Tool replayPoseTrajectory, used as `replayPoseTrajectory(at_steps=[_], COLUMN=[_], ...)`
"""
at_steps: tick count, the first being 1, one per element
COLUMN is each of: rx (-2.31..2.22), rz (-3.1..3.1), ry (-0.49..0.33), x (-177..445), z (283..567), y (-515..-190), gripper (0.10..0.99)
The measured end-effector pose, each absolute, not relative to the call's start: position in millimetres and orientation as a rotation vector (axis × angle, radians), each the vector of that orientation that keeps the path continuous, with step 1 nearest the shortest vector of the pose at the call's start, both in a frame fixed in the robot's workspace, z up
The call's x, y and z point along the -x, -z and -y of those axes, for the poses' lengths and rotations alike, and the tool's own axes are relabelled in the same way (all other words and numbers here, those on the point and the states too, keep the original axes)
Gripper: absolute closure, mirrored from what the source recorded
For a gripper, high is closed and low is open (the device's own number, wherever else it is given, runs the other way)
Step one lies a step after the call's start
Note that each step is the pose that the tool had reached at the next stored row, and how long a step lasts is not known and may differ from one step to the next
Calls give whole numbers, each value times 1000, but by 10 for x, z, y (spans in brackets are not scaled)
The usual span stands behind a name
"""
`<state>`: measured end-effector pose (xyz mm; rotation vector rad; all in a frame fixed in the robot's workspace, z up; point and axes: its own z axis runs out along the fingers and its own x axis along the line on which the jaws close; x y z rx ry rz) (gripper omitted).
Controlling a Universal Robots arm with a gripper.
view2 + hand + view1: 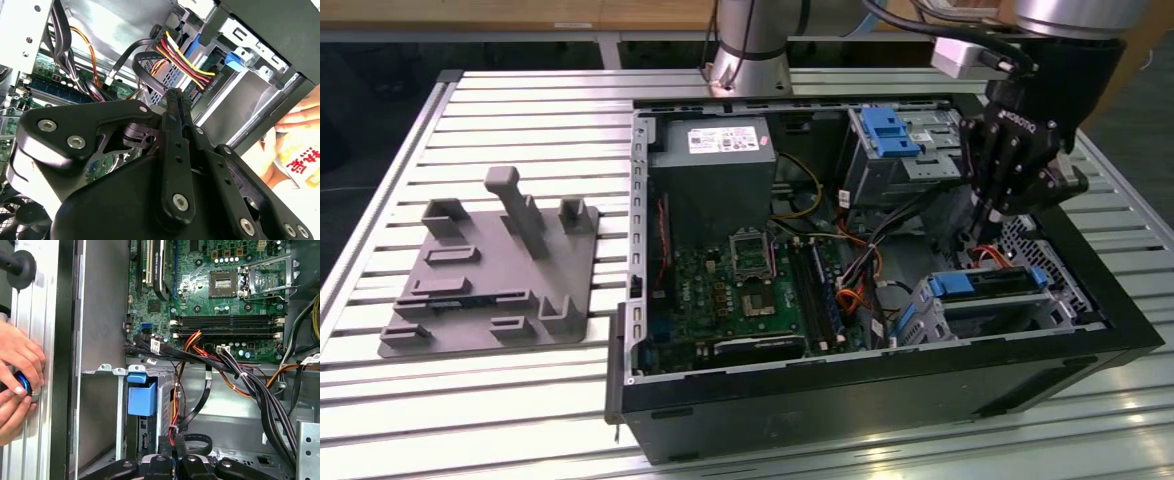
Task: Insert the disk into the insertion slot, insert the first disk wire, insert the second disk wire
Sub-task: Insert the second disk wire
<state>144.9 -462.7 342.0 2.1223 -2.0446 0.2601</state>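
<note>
One gripper (983, 232) beside disk (994, 287)

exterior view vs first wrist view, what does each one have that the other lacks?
Exterior view alone: the whole open computer case on a slatted table, a grey fixture plate at the exterior view's left, the power supply, and the arm's gripper reaching down into the case above the disk in the insertion slot.

First wrist view alone: a person's hands on the table outside the case wall.

Both: the motherboard with its processor socket, and the bundled wires.
</note>
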Motion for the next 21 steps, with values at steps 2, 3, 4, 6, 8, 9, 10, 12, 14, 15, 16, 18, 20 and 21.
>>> replayPoseTrajectory(at_steps=[2, 3, 4, 6, 8, 9, 10, 12, 14, 15, 16, 18, 20, 21], rx=[-2120, -2118, -2117, -2116, -2116, -2117, -2118, -2123, -2136, -2143, -2150, -2165, -2179, -2184], rz=[2050, 2052, 2053, 2053, 2053, 2054, 2056, 2061, 2074, 2081, 2088, 2102, 2115, 2120], ry=[-257, -256, -255, -253, -251, -249, -246, -238, -215, -202, -190, -163, -138, -128], x=[-1449, -1449, -1449, -1449, -1452, -1454, -1454, -1456, -1457, -1458, -1458, -1459, -1460, -1461], z=[4653, 4668, 4686, 4723, 4759, 4776, 4791, 4817, 4837, 4846, 4855, 4874, 4896, 4907], y=[-3420, -3420, -3420, -3420, -3420, -3419, -3418, -3414, -3411, -3410, -3411, -3409, -3409, -3409], gripper=[941, 941, 941, 941, 941, 941, 941, 941, 941, 941, 941, 941, 941, 941])
